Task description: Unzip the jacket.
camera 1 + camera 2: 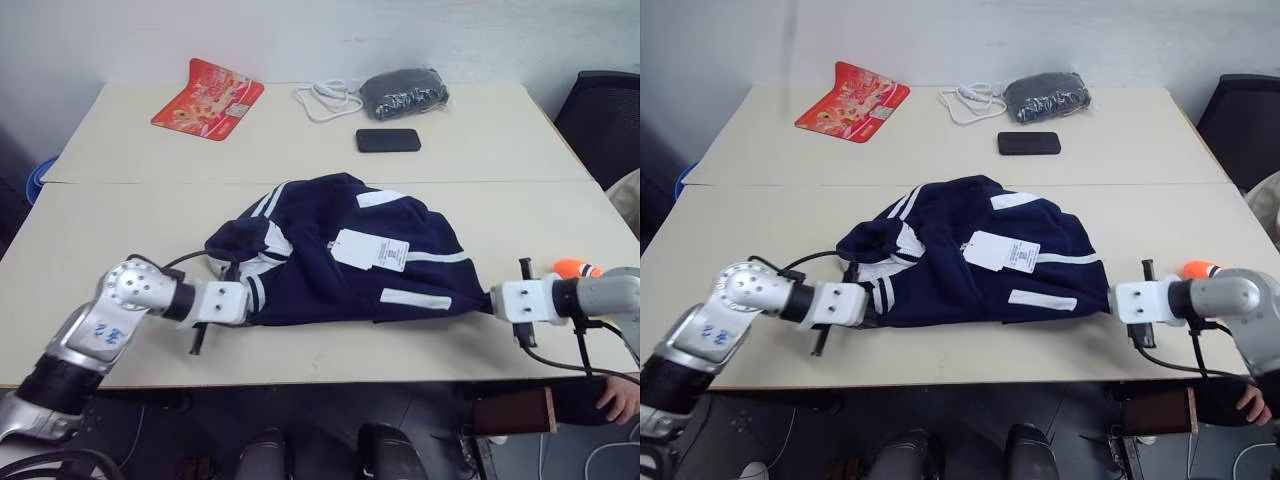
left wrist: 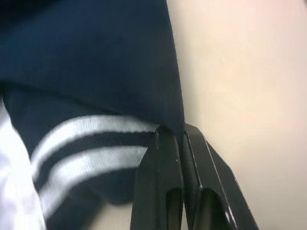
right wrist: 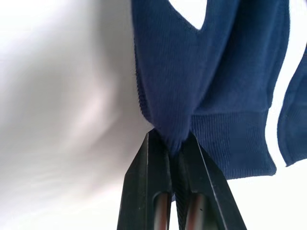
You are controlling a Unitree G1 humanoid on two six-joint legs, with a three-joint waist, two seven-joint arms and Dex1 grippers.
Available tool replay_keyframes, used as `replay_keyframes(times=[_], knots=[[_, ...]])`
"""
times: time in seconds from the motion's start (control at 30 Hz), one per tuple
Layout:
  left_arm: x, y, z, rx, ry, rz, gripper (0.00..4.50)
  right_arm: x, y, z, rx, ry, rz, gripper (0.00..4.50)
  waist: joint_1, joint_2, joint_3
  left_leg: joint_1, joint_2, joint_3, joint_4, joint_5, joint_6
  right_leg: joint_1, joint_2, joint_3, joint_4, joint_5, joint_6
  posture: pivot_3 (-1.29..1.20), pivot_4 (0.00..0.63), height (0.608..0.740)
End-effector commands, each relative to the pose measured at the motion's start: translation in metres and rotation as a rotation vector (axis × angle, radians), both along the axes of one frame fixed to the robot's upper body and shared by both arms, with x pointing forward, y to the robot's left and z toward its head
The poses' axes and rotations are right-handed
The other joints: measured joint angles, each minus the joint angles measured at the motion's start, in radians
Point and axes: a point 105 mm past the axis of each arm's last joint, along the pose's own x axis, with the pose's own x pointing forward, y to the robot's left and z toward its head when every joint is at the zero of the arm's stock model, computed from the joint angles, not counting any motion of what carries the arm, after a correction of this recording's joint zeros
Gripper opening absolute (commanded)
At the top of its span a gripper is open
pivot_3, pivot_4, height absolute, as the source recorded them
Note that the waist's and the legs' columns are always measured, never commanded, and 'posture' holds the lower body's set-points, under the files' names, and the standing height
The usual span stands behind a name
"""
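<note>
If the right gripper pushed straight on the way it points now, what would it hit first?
Most likely more of the jacket: the right gripper is already shut on a fold of its edge, pointing into the heap, with no gap ahead.

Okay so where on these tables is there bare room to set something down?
Bare: far table between red packet and phone; near table left and right of the jacket. Crowded: far edge by white cable, grey bundle; carrot toy at right.

Jacket (image 1: 350, 265) matt knitted cloth; tag (image 1: 372, 251) paper; table (image 1: 130, 220) smooth matt.
</note>
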Motion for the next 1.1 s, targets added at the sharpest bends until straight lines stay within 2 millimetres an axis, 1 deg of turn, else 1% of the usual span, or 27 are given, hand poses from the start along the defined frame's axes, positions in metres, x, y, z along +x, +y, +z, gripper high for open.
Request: replay_keyframes(times=[0.03, 0.13, 0.2, 0.3, 0.37, 0.43, 0.47, 0.5, 0.53, 0.6, 0.63, 0.67, 0.7, 0.77, 0.8, 0.83, 0.87, 0.93, 0.97, 1.0, 1.07, 1.1], knots=[[-0.015, 0.028, -0.006, 0.082, 0.062, 0.049, 0.02, -0.006, -0.018, 0.013, -0.004, -0.05, -0.086, 0.0, 0.002, 0.0, 0.0, 0.0, 0.0, 0.0, 0.0, 0.0, 0.0, 0.0, 0.0, 0.0, 0.0, 0.0, 0.0, 0.0, 0.15, 0.74], [-0.023, 0.023, -0.005, 0.035, 0.086, 0.067, 0.02, -0.015, -0.018, 0.005, -0.007, -0.057, -0.097, 0.0, 0.005, 0.0, 0.0, 0.0, 0.0, 0.0, 0.001, 0.0, 0.001, 0.0, 0.0, 0.001, 0.0, 0.0, 0.0, 0.0, 0.15, 0.74], [-0.026, 0.021, -0.007, 0.024, 0.091, 0.081, 0.02, -0.018, -0.017, -0.001, 0.0, -0.072, -0.114, 0.0, 0.008, 0.0, 0.0, 0.0, 0.0, 0.0, 0.001, -0.001, 0.001, 0.0, 0.0, 0.001, 0.0, 0.0, 0.0, 0.0, 0.15, 0.74], [-0.028, 0.027, -0.015, 0.053, 0.085, 0.093, 0.02, -0.022, -0.016, -0.008, -0.002, -0.078, -0.124, 0.0, 0.007, 0.0, 0.0, 0.0, -0.001, 0.0, 0.001, -0.001, 0.001, 0.0, 0.0, 0.001, 0.0, 0.0, 0.0, 0.0, 0.15, 0.74], [-0.028, 0.027, -0.017, 0.035, 0.09, 0.107, 0.02, -0.025, -0.013, -0.011, 0.021, -0.061, -0.131, 0.0, 0.006, 0.001, 0.0, 0.0, -0.001, 0.0, 0.001, -0.001, 0.001, 0.0, 0.0, 0.001, 0.0, 0.0, 0.0, 0.0, 0.15, 0.74], [-0.027, 0.024, -0.017, -0.006, 0.103, 0.129, 0.0, -0.026, -0.013, -0.011, 0.031, -0.064, -0.142, 0.54, 0.006, 0.001, 0.0, 0.0, -0.001, 0.0, 0.001, -0.001, 0.001, 0.0, 0.0, 0.001, 0.0, 0.0, 0.0, 0.0, 0.15, 0.74], [-0.025, 0.021, -0.013, -0.043, 0.109, 0.15, 0.0, -0.026, -0.012, -0.008, 0.04, -0.058, -0.148, 0.7, 0.006, 0.001, 0.0, 0.0, -0.001, 0.0, 0.001, -0.001, 0.001, 0.0, 0.0, 0.001, 0.0, 0.0, 0.0, 0.0, 0.15, 0.74], [-0.024, 0.018, -0.009, -0.077, 0.116, 0.168, 0.48, -0.026, -0.012, -0.004, 0.046, -0.054, -0.155, 1.13, 0.006, 0.001, 0.0, 0.0, -0.001, 0.0, 0.001, -0.001, 0.001, 0.001, 0.0, 0.001, 0.0, 0.0, 0.0, 0.0, 0.15, 0.74], [-0.023, 0.016, -0.005, -0.107, 0.123, 0.179, 0.7, -0.025, -0.012, 0.0, 0.053, -0.055, -0.159, 1.45, 0.005, 0.001, 0.0, 0.001, 0.0, 0.0, 0.001, -0.001, 0.001, 0.001, 0.0, 0.001, 0.0, 0.0, 0.0, 0.0, 0.15, 0.74], [-0.024, 0.013, 0.003, -0.169, 0.145, 0.201, 1.3, -0.023, -0.01, 0.012, 0.084, -0.055, -0.171, 2.16, 0.005, 0.001, 0.0, 0.001, 0.0, 0.0, 0.001, -0.001, 0.001, 0.001, 0.0, 0.001, 0.0, 0.0, 0.0, 0.0, 0.15, 0.74], [-0.024, 0.013, 0.008, -0.189, 0.15, 0.211, 1.73, -0.02, -0.008, 0.02, 0.108, -0.059, -0.18, 2.61, 0.005, 0.0, 0.0, 0.001, 0.0, 0.0, 0.001, -0.001, 0.001, 0.0, 0.0, 0.001, 0.0, 0.0, 0.0, 0.0, 0.15, 0.74], [-0.024, 0.013, 0.013, -0.213, 0.148, 0.222, 1.91, -0.017, -0.006, 0.031, 0.149, -0.06, -0.198, 2.82, 0.005, 0.0, 0.0, 0.001, 0.0, -0.001, 0.001, -0.001, 0.001, 0.0, 0.0, 0.002, 0.0, 0.0, 0.0, 0.0, 0.15, 0.74], [-0.023, 0.013, 0.02, -0.248, 0.151, 0.241, 2.23, -0.014, -0.001, 0.042, 0.206, -0.047, -0.214, 3.2, 0.004, 0.0, 0.0, 0.0, 0.0, -0.001, 0.001, -0.001, 0.001, 0.0, 0.0, 0.002, 0.0, 0.0, 0.0, 0.0, 0.15, 0.74], [-0.025, 0.011, 0.036, -0.33, 0.194, 0.263, 2.79, -0.011, 0.009, 0.059, 0.331, 0.014, -0.244, 3.81, 0.004, 0.0, 0.0, 0.001, 0.0, -0.003, 0.001, -0.001, 0.001, 0.0, 0.0, 0.003, 0.0, 0.0, 0.0, 0.0, 0.15, 0.74], [-0.03, 0.01, 0.047, -0.382, 0.234, 0.257, 3.06, -0.01, 0.019, 0.068, 0.419, 0.065, -0.249, 4.1, 0.004, 0.0, 0.0, 0.001, 0.001, -0.004, 0.001, -0.001, 0.001, 0.0, 0.0, 0.003, 0.0, 0.0, 0.0, 0.0, 0.15, 0.74], [-0.034, 0.009, 0.059, -0.427, 0.264, 0.243, 3.06, -0.009, 0.031, 0.075, 0.501, 0.124, -0.247, 4.1, 0.004, 0.0, 0.0, 0.0, 0.001, -0.004, 0.001, -0.001, 0.001, 0.0, 0.0, 0.002, 0.001, 0.0, 0.0, 0.0, 0.15, 0.74], [-0.037, 0.011, 0.071, -0.471, 0.294, 0.241, 3.06, -0.006, 0.051, 0.083, 0.61, 0.191, -0.23, 4.1, 0.004, 0.0, 0.0, 0.0, 0.003, -0.005, 0.001, -0.001, 0.001, 0.0, 0.0, 0.002, 0.001, 0.0, 0.0, 0.0, 0.15, 0.74], [-0.037, 0.015, 0.086, -0.518, 0.302, 0.24, 3.06, 0.002, 0.087, 0.091, 0.769, 0.341, -0.219, 4.1, -0.004, -0.001, 0.0, 0.0, 0.007, -0.006, 0.001, -0.001, 0.0, 0.0, 0.001, 0.002, 0.001, 0.0, -0.001, 0.0, 0.15, 0.74], [-0.036, 0.016, 0.09, -0.531, 0.305, 0.247, 3.06, 0.006, 0.101, 0.093, 0.816, 0.406, -0.22, 4.1, -0.003, -0.001, 0.0, 0.0, 0.009, -0.005, 0.002, -0.001, -0.001, 0.0, 0.002, 0.002, 0.0, 0.0, -0.001, 0.0, 0.15, 0.74], [-0.035, 0.019, 0.094, -0.537, 0.307, 0.253, 3.06, 0.009, 0.12, 0.093, 0.863, 0.486, -0.21, 4.1, -0.003, -0.001, 0.0, 0.0, 0.009, -0.006, 0.002, -0.001, -0.001, 0.0, 0.002, 0.001, 0.0, 0.0, -0.001, 0.0, 0.15, 0.74], [-0.03, 0.025, 0.096, -0.516, 0.291, 0.267, 3.06, 0.015, 0.156, 0.086, 0.886, 0.609, -0.21, 4.1, -0.002, 0.0, 0.0, 0.0, 0.007, -0.006, 0.001, -0.002, -0.002, -0.001, 0.003, 0.001, 0.002, -0.001, -0.003, 0.0, 0.15, 0.74], [-0.028, 0.027, 0.096, -0.496, 0.269, 0.27, 3.06, 0.016, 0.17, 0.082, 0.876, 0.65, -0.211, 4.1, -0.001, 0.0, 0.0, -0.001, 0.004, -0.005, 0.0, -0.002, -0.002, -0.002, 0.003, 0.002, 0.002, -0.001, -0.003, 0.0, 0.15, 0.74]])
